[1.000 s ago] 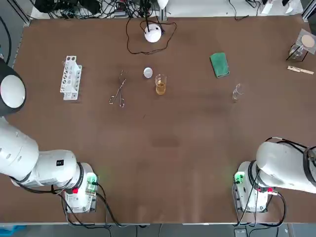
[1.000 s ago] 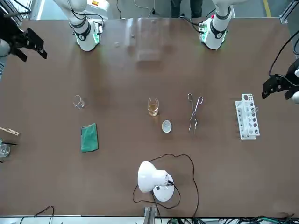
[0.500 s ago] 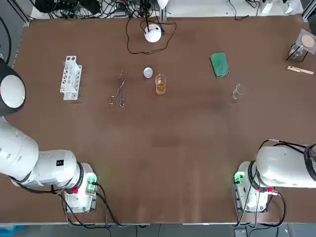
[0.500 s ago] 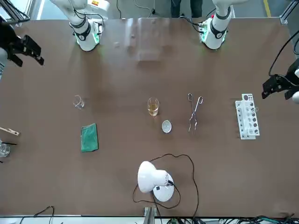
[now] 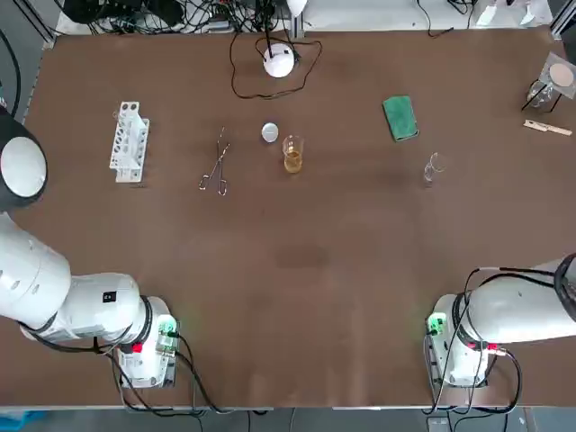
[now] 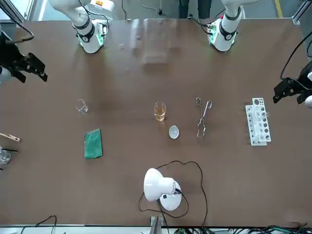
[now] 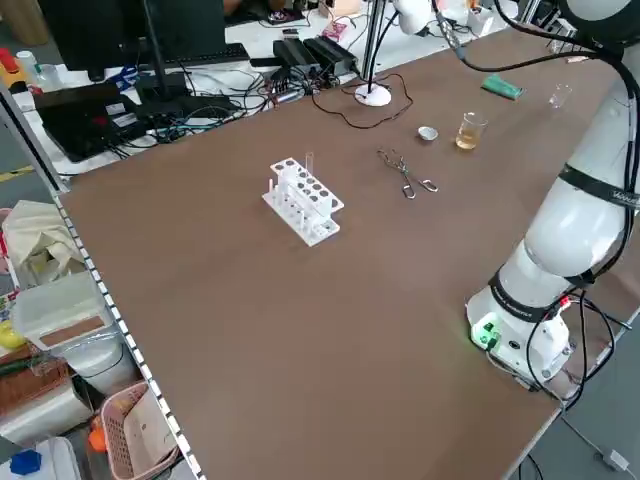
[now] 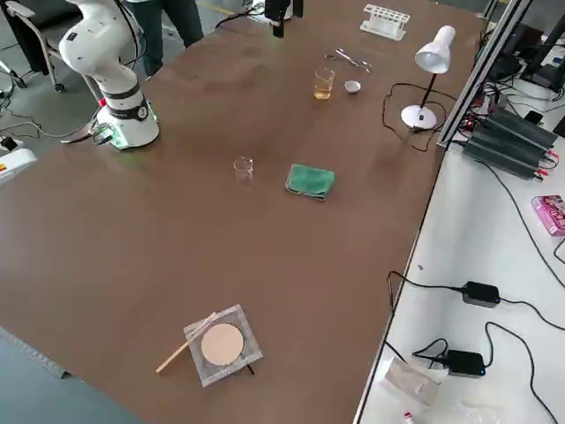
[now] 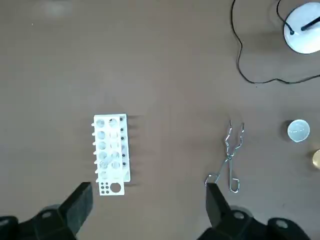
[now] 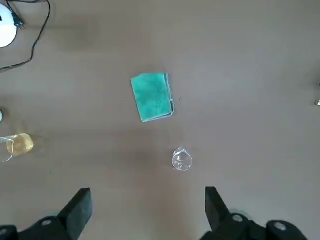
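Observation:
My left gripper [image 6: 287,90] hangs open high above the table's left side, nearest the white test tube rack [image 6: 257,121]. In its wrist view the rack [image 9: 111,154] and metal tongs [image 9: 229,159] lie far below the spread fingers [image 9: 80,202]. Over the table's right side my right gripper [image 6: 27,68] is open and holds nothing. Its wrist view shows a small empty glass beaker [image 10: 181,160] and a green cloth [image 10: 152,97] on the table beneath.
A beaker of amber liquid [image 5: 292,155] and a small white cap [image 5: 270,133] stand mid-table. A white desk lamp [image 5: 279,61] with its cable sits at the far edge. A wire gauze with a disc [image 5: 560,76] and a wooden clip [image 5: 547,128] lie far right.
My right gripper has moved forward, away from its base, over the right side of the table. The left arm and the objects have stayed put.

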Tool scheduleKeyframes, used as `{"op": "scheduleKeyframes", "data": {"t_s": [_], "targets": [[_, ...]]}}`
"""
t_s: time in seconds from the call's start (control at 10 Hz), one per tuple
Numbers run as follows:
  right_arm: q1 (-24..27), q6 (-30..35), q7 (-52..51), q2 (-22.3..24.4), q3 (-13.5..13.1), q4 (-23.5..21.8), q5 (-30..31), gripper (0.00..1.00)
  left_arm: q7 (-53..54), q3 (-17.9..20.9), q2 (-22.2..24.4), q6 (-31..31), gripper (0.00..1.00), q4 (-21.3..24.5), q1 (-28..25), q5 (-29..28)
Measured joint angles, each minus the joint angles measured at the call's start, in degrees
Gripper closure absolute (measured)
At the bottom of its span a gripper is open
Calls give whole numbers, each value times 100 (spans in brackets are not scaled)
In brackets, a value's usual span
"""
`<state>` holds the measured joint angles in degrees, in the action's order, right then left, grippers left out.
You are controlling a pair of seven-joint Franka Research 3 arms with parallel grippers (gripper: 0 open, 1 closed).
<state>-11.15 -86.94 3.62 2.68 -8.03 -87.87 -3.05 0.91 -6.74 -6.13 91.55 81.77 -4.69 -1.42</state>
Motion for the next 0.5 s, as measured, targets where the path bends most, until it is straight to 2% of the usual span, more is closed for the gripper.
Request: {"op": "scheduleKeyframes", "data": {"t_s": [0.1,0.2,0.3,0.4,0.5], "targets": [[70,3,1,-23,42,2,2,0,0,-3,0,0,0,0,3,0],[399,4,0,-45,324,2,3,0,0,-6,0,-1,0,0,4,0],[899,4,-2,-63,822,5,5,0,0,-8,0,-2,0,0,4,0],[1100,4,-1,-71,1073,17,11,0,0,-10,0,-2,0,0,5,0],[1127,4,3,-72,1146,34,16,0,0,-11,0,-2,0,0,6,0]]}}
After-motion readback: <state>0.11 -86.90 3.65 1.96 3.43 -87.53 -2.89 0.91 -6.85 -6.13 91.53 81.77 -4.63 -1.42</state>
